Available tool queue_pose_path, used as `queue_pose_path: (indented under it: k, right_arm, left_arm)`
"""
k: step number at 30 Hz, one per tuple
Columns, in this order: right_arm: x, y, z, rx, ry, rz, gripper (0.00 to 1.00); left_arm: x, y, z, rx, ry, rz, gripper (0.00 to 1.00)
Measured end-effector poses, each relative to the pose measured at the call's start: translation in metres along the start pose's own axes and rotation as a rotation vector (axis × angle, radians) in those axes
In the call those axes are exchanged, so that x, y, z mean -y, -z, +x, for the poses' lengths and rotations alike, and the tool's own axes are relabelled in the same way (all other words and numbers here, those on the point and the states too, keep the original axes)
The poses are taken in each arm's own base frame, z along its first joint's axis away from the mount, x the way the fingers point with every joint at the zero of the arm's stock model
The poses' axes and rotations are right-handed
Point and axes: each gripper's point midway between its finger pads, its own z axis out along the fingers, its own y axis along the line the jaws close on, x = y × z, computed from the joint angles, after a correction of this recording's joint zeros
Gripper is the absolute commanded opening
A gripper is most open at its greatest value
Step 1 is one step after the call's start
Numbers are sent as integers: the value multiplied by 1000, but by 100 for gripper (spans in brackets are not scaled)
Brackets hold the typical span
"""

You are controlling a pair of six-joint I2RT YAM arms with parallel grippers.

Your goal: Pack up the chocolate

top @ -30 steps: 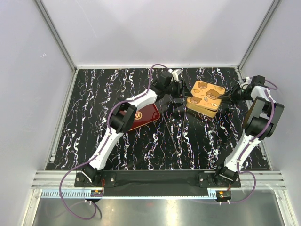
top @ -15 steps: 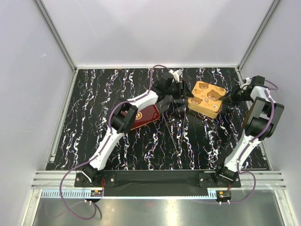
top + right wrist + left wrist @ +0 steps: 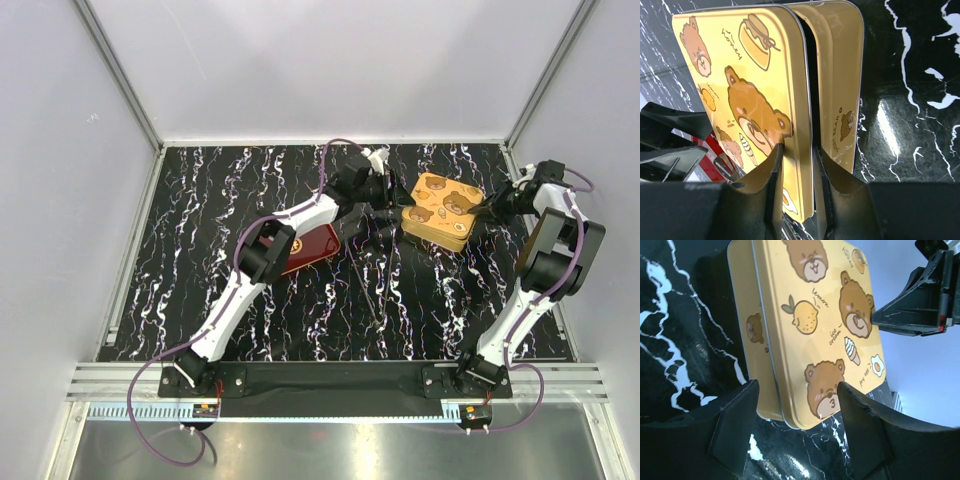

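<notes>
the right gripper [image 3: 797,150] had its jaws pinched on the rim of a yellow metal lid [image 3: 740,90] printed with brown bears. one finger lay on the printed face and the other sat in the dark gap beside the matching yellow metal base [image 3: 840,75]. the left gripper [image 3: 797,390] had its jaws spread wide, straddling the tin's corner; whether they touched it i could not tell. the lid sat offset from the base, not seated. to do this step well, i judged, the right arm should slide the lid until the rims line up all round. the left fingers should brace the base against skidding on the black white-veined desk [image 3: 250,320], then the lid be pressed down evenly; a tilted lid could jam. no chocolate showed in any view. it was probably under the lid, so its heading and long axis could not be told. the tin was nearly square, lying flat near the desk's far right corner, sides skewed to the desk's edges. a glossy dark red tray [image 3: 310,248] lay toward the left edge from the tin, partly under the left arm.
</notes>
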Motion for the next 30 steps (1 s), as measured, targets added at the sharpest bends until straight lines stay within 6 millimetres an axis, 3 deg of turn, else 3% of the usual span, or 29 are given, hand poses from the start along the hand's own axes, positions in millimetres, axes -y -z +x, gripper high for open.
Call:
queue_pose_path:
  k: [7,23,30]
  right_arm:
    - [4,7,0,43,4,39,21]
    - [19,20,-2,123,1,152,36]
    - [35,22,-2,141,-9,230,36]
  left_arm:
    - [11,-5,0,17,-2,25,68]
    - [14,-13,11,9,0,21,68]
    - [13,-14,13,8,4,19,68]
